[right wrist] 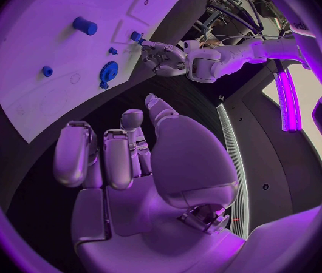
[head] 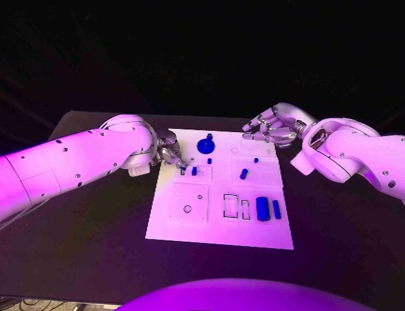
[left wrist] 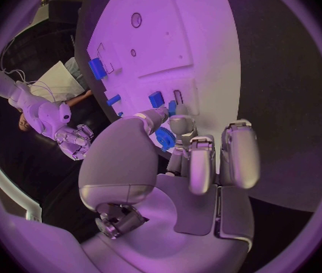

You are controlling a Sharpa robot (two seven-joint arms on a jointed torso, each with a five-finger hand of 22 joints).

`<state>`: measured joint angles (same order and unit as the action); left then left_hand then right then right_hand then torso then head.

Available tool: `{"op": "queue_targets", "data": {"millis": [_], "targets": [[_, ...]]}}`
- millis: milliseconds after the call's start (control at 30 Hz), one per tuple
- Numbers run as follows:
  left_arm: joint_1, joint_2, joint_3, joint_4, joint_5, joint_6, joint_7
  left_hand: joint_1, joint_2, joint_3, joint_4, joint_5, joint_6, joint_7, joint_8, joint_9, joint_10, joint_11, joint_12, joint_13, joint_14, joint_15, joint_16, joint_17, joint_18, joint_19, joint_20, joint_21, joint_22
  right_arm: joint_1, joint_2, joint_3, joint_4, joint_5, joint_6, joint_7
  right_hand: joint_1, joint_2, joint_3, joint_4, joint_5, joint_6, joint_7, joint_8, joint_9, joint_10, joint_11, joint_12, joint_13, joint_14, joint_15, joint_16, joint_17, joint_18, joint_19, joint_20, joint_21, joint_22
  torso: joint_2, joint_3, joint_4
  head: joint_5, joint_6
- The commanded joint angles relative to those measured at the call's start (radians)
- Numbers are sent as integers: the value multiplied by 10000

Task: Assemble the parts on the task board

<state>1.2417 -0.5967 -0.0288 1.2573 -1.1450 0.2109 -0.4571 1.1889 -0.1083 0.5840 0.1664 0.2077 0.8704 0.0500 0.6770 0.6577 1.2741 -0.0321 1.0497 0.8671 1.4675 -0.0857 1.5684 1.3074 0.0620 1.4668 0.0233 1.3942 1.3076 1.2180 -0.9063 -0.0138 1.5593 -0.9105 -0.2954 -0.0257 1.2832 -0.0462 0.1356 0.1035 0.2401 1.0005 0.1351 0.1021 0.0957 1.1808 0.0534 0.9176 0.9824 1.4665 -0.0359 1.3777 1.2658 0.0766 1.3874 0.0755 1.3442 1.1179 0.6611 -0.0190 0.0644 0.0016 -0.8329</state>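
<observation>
Near edge of the task board point(head: 216, 230) first — lower right of the frame, a long blue block point(head: 262, 208) and a slimmer blue bar point(head: 276, 208) stand side by side next to two empty outlined slots, so that pair of pockets looks unfilled yet. Mid-board, two small blue pegs sit near each other. Up toward the far edge, a round blue gear piece point(head: 207, 146) near top centre, and two little blue pieces point(head: 194, 172) at the upper left of the board, right by the left hand point(head: 168, 154). In all there are roughly nine blue parts — I'd judge the job well short of done.

The left hand's fingertips point(left wrist: 178, 125) reach onto those small pieces; it most likely pinches one. The right hand point(head: 275, 126) hovers off the board's far right corner, fingers loosely curled and apart, holding nothing.
</observation>
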Motion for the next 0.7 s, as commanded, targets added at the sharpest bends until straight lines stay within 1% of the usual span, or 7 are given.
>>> {"op": "queue_targets", "data": {"millis": [33, 267, 367, 700], "targets": [[-54, 32, -7, -43, -114, 406, -105, 40, 75, 1333, -1283, 55, 10, -49, 37, 8, 86, 23, 53, 10, 1033, -32, 24, 2634, -138, 335, -32, 17, 901, -10, 2, -1, 8, -33, 135, 31, 52, 85, -15, 57, 32, -41, 39, -22, -7, -35, -29, 14, -11, 393, 85, -58, -9, 131, -64, 10, -54, -10, 6, 5, -10, 1, -21], [-99, 43, -20, -73, -140, 727, -213, 37, 69, 1342, -1292, 58, 14, -50, 39, 7, 91, 21, 57, 13, 1033, -33, 24, 2634, -138, 336, -32, 18, 903, -12, -11, -1, 20, -33, 135, 33, 52, 85, -15, 57, 32, -41, 39, -22, -7, -35, -29, 14, -11, 393, 85, -58, -9, 131, -64, 10, -54, -10, 1, 7, 3, 4, -30], [-104, 50, -25, -74, -152, 795, -228, 37, 69, 1342, -1292, 58, 14, -50, 39, 7, 91, 21, 57, 13, 1033, -33, 24, 2634, -138, 336, -32, 18, 903, -12, -13, -1, 26, -33, 136, 33, 52, 85, -15, 57, 32, -41, 39, -22, -7, -35, -29, 14, -11, 393, 85, -58, -9, 131, -64, 10, -54, -10, 6, 0, 0, 19, -39], [-109, 30, -32, -66, -163, 997, -275, 21, 46, 1372, -1324, 80, 27, -55, 43, 7, 103, 17, 59, 13, 1033, -35, 24, 2634, -141, 340, -34, 26, 914, -12, -23, -1, 36, -33, 143, 36, 52, 85, -15, 57, 32, -41, 39, -22, -7, -35, -29, 14, -11, 393, 85, -58, -9, 131, -64, 10, -54, -10, 3, -4, 2, 30, -54]]}}
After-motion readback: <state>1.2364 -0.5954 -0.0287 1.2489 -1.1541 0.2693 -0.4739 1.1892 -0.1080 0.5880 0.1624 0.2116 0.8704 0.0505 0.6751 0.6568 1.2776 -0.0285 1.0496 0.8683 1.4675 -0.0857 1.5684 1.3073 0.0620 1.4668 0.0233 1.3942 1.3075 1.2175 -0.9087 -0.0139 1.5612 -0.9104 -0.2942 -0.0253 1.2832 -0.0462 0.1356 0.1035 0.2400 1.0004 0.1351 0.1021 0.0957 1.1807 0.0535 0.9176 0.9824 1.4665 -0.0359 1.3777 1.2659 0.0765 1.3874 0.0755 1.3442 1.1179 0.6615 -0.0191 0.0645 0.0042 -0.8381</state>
